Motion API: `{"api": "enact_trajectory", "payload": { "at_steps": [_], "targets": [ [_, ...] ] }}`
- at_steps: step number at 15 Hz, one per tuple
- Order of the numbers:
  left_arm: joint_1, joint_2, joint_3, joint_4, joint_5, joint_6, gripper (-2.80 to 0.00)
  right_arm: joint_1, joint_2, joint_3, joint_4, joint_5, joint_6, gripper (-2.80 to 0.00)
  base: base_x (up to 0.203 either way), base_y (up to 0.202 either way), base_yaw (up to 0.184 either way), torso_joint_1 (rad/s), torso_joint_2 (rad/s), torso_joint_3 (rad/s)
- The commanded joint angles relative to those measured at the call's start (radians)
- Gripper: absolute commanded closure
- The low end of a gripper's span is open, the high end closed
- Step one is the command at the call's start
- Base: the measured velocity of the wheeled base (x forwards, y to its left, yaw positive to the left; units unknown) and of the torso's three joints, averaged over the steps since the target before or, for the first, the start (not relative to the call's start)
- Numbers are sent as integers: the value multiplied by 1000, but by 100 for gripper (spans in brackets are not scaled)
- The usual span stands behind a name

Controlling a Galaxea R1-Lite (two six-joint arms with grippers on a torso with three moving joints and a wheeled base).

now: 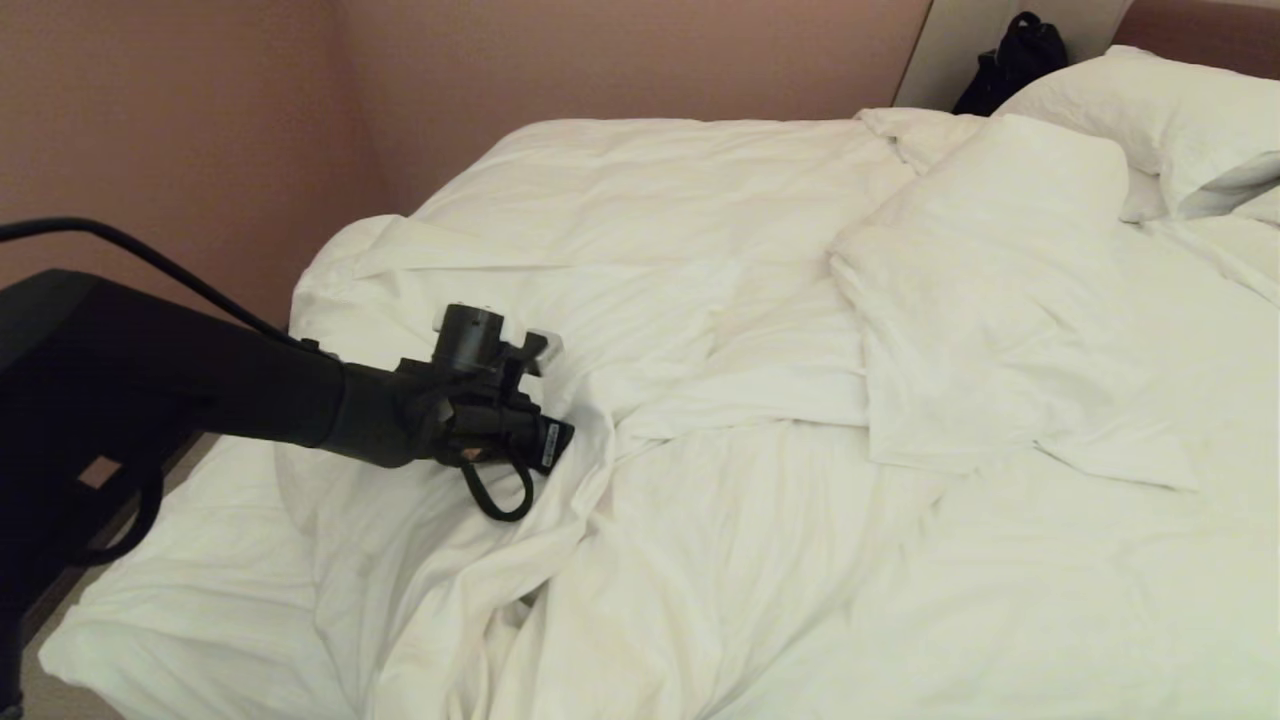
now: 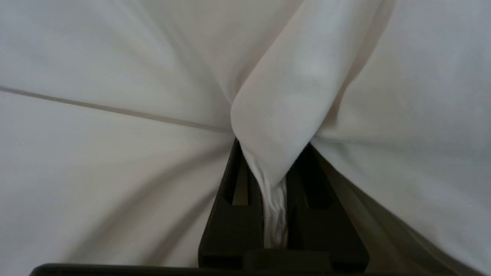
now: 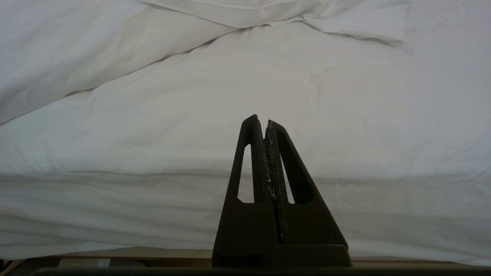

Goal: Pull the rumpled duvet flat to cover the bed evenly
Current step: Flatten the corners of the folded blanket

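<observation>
A: left arm status?
B: reaching in from the left — left gripper (image 2: 274, 180) is pinching a fold between both fingers (image 2: 234, 214).
A: right?
B: right gripper (image 3: 264, 126) is sitting pressed together — gripping nothing.

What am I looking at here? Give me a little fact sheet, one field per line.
place: bed by a pinkish wall
duvet: white, rumpled, bunched in folds mid-bed
pillows: at the far right end
left gripper: shut on a pinched fold of the duvet
right gripper: shut, holding nothing, facing the bed's side
black bag: behind the pillows
</observation>
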Motion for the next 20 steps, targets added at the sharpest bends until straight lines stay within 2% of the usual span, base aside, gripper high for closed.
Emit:
{"api": "enact_trajectory", "payload": {
  "at_steps": [1, 5, 9, 12, 15, 20],
  "targets": [
    [1, -30, 4, -3, 0, 0, 0, 0, 0, 0, 0, 1, 0, 0, 0, 0, 0, 0, 0, 0],
    [52, -262, 71, 75, 4, -16, 0, 0, 0, 0, 0, 1, 0, 0, 0, 0, 0, 0, 0, 0],
    [111, -509, 111, 244, 73, -36, 0, 0, 0, 0, 0, 1, 0, 0, 0, 0, 0, 0, 0, 0],
    [131, -623, 160, 387, 116, -114, 0, 0, 0, 0, 0, 1, 0, 0, 0, 0, 0, 0, 0, 0],
    [131, -641, 271, 373, 139, -138, 0, 0, 0, 0, 0, -1, 0, 0, 0, 0, 0, 0, 0, 0],
    [131, -681, 409, 271, 146, -150, 0, 0, 0, 0, 0, 1, 0, 0, 0, 0, 0, 0, 0, 0]
  ]
}}
